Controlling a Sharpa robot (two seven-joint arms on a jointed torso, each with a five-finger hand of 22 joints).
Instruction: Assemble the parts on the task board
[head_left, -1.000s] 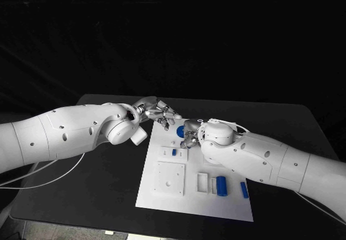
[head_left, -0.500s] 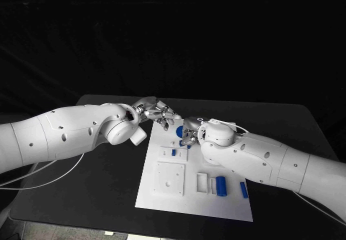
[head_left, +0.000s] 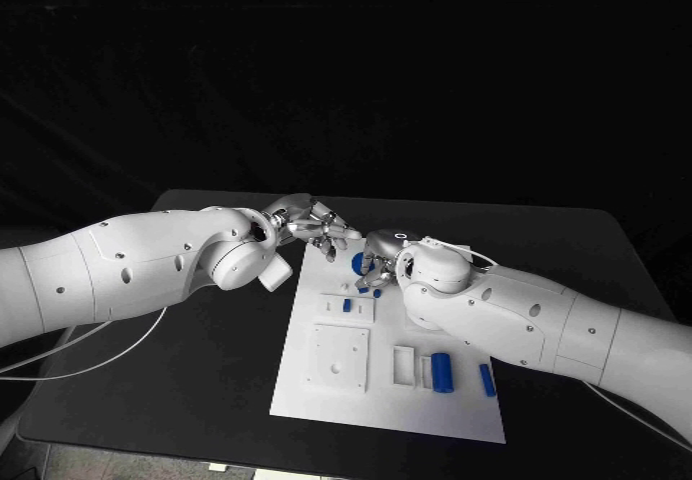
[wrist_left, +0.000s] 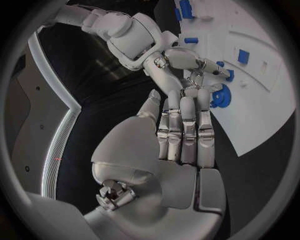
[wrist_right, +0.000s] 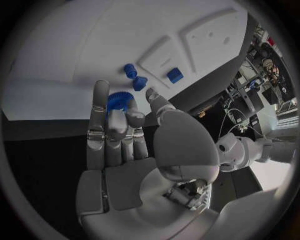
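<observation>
The white task board (head_left: 378, 395) lies in the middle of the table. A blue gear (head_left: 358, 261) rests at its far end. My right hand (head_left: 379, 264) is over the gear (wrist_right: 118, 101), with curled fingers and thumb held apart. My left hand (head_left: 313, 225) hovers just beyond the board's far left corner, fingers straight and holding nothing (wrist_left: 184, 127). In the left wrist view the right hand (wrist_left: 187, 62) touches the gear (wrist_left: 220, 95). A blue cylinder (head_left: 443, 371) and a small blue piece (head_left: 489, 380) lie at the near right, and another small blue piece (head_left: 348, 303) stands mid-board.
A raised white square plate (head_left: 340, 358) and white slots (head_left: 405, 364) sit on the board's near half. Two small blue parts (wrist_right: 135, 77) and a blue block (wrist_right: 175, 75) lie on the near side of the gear. Black table (head_left: 202, 380) surrounds the board.
My right hand has shifted slightly over the gear, its fingers opening a little. The left hand and the gear stay about where they were.
</observation>
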